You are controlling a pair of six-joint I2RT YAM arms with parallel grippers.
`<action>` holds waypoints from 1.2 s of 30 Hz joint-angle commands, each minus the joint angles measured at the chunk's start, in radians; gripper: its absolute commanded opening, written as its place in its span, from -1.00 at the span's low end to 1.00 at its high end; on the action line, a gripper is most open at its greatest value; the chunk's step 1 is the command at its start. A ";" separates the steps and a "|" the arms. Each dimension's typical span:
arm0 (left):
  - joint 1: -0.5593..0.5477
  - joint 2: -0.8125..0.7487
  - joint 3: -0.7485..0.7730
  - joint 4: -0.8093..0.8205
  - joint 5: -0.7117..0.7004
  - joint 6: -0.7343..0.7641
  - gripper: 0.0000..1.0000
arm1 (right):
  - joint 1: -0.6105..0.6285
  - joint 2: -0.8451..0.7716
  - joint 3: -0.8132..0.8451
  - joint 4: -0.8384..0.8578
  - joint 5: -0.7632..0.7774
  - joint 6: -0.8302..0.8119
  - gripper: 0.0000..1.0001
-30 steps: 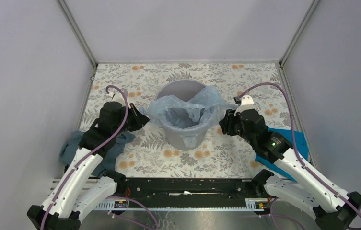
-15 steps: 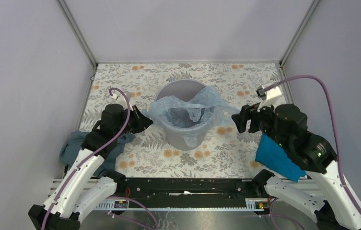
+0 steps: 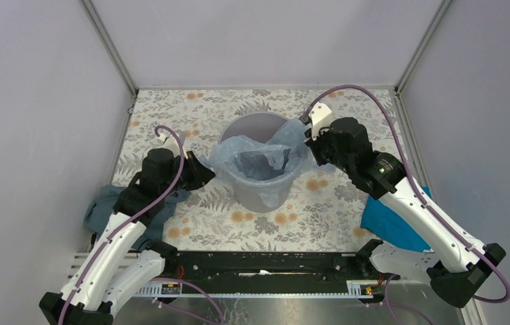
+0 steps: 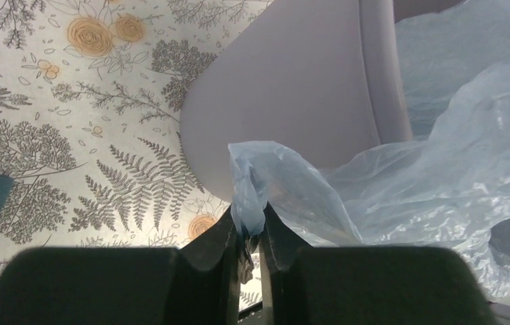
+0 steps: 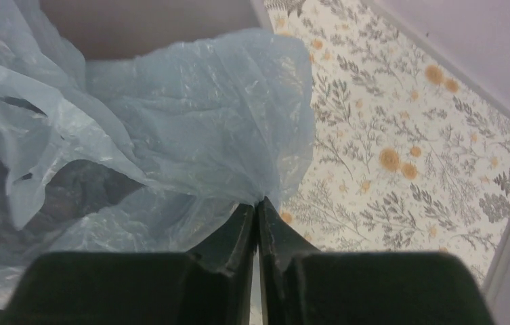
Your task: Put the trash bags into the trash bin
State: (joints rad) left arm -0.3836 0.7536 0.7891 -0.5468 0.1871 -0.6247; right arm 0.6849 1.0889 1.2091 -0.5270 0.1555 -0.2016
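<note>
The light-grey round trash bin [image 3: 260, 124] stands mid-table. The pale-blue translucent trash bag [image 3: 265, 161] lies in and over its mouth, draped over the left and right rims. My left gripper [image 3: 206, 168] is shut on the bag's left edge, just left of the bin; the left wrist view shows a bunched tuft of bag [image 4: 248, 196] between the fingers, beside the bin wall [image 4: 292, 88]. My right gripper [image 3: 308, 147] is shut on the bag's right edge at the bin's right rim; the right wrist view shows film [image 5: 225, 122] pinched at the fingertips [image 5: 257, 203].
A dark teal-grey cloth [image 3: 106, 206] lies at the left table edge under my left arm. A bright blue cloth [image 3: 394, 223] lies at the right, under my right arm. Grey enclosure walls stand on three sides of the floral tabletop [image 3: 306, 217].
My right gripper swung out to the right, then came back up and left to the bin's right rim, closing on the bag's right edge there. My left gripper barely moved.
</note>
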 commanded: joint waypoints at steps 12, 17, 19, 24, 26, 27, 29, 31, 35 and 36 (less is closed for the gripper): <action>0.004 -0.248 0.134 -0.250 0.043 0.105 0.76 | -0.005 -0.034 0.078 0.013 -0.039 0.099 -1.00; 0.003 -0.333 0.256 -0.286 0.086 0.175 0.98 | -0.005 -0.028 0.076 0.008 -0.020 0.098 -1.00; 0.003 -0.318 0.303 -0.285 0.116 0.241 0.98 | -0.005 -0.023 0.075 0.008 -0.019 0.098 -1.00; 0.004 -0.124 0.343 -0.139 0.245 0.341 0.98 | -0.005 -0.018 0.065 0.024 -0.031 0.112 -0.89; 0.003 -0.041 0.382 -0.100 0.190 0.366 0.98 | -0.005 -0.017 0.069 0.025 -0.030 0.114 -0.89; 0.003 -0.005 0.404 -0.097 0.166 0.385 0.98 | -0.005 -0.018 0.071 0.026 -0.026 0.115 -0.88; 0.003 0.054 0.424 -0.084 0.159 0.418 0.98 | -0.005 -0.022 0.072 0.038 -0.023 0.120 -0.84; 0.002 0.105 0.432 -0.075 0.159 0.427 0.98 | -0.005 -0.021 0.073 0.050 -0.033 0.123 -0.80; -0.037 0.189 0.456 -0.074 0.117 0.437 0.98 | -0.005 -0.002 0.088 0.068 -0.030 0.136 -0.68; -0.051 0.200 0.461 -0.075 0.089 0.440 0.98 | -0.005 0.002 0.090 0.071 -0.029 0.138 -0.63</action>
State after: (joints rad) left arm -0.3954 0.9363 1.1790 -0.6792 0.3332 -0.2314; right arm 0.6842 1.0752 1.2472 -0.5106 0.1200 -0.0841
